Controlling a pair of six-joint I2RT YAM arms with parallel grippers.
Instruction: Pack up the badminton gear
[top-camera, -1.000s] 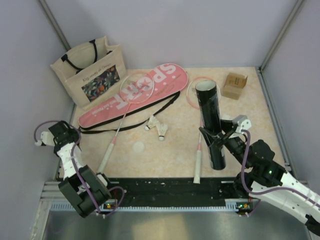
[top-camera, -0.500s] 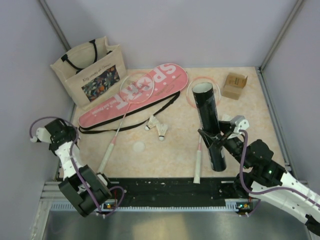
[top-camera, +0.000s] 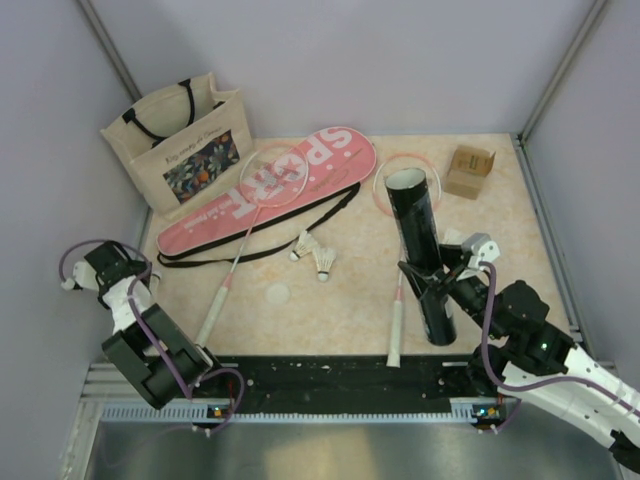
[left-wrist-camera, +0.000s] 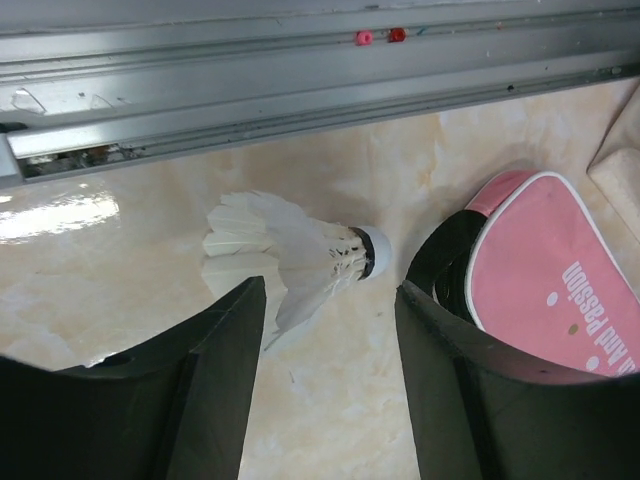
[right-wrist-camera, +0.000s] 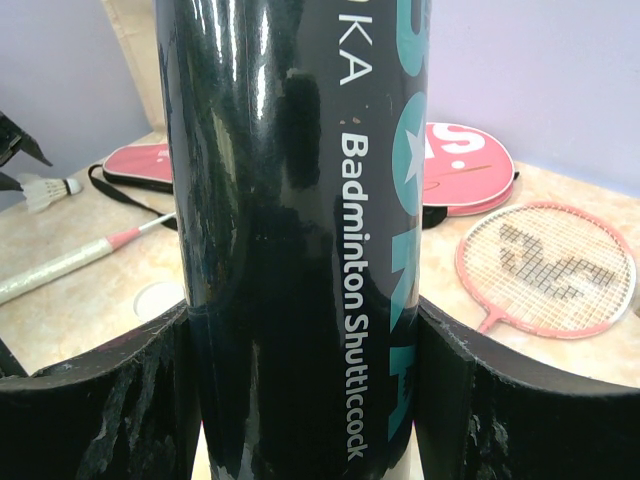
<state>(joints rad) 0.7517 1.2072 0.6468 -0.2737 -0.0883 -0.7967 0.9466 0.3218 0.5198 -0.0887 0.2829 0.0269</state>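
Pale lilac walls close in a beige marbled table (top-camera: 340, 310) where the gear is only partly gathered. By the look of it the step in hand is loading shuttlecocks into the tube. The right gripper (right-wrist-camera: 310, 340) is clamped round the lower part of the dark tube (top-camera: 415, 215), holding it upright near the table's right side with its open mouth up. The left gripper (left-wrist-camera: 330, 290) sits low at the left edge with its fingers apart. A shuttlecock (left-wrist-camera: 290, 250) lies crosswise just ahead of them, feathers overlapping one fingertip and the cork short of the other. I judge it is not yet pinched, though contact at the feathers is hard to rule out. The next move calls for closing gently on it, since feathers crush easily. It then needs lifting and carrying across to the tube's mouth, cork end down. Two more shuttlecocks (top-camera: 305, 245) (top-camera: 325, 262) lie touching near the middle of the table, well apart from both grippers. One racket (top-camera: 272, 175) rests with its head on the pink cover (top-camera: 340, 150) toward the far edge. The other racket (top-camera: 395, 330) lies just beside the tube, handle toward the near edge.
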